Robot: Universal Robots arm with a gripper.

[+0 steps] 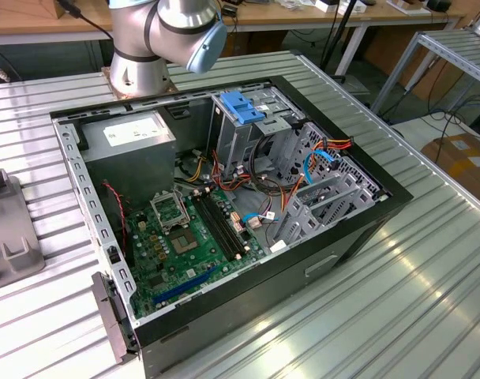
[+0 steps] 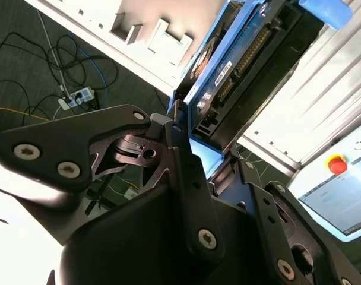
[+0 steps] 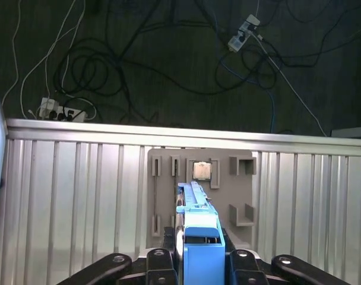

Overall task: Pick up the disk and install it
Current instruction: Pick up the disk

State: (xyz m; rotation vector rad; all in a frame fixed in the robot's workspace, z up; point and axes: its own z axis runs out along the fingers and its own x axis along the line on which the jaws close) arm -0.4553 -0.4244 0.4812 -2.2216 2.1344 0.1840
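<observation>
The end effector (image 3: 198, 258) is clamped on the disk (image 3: 199, 237), high above the grey holder (image 3: 240, 178) on the ribbed surface (image 3: 79, 196); the open computer case (image 1: 343, 249) sits mid-frame in the exterior view.

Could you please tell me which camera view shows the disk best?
The second wrist view: the disk sits between the jaws with its broad face and connectors visible. The first wrist view shows the disk edge-on; the exterior view covers the open computer case.

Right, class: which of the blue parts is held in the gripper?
The disk in its blue carrier, clamped in the gripper; the blue bracket and cables sit inside the computer case.
</observation>
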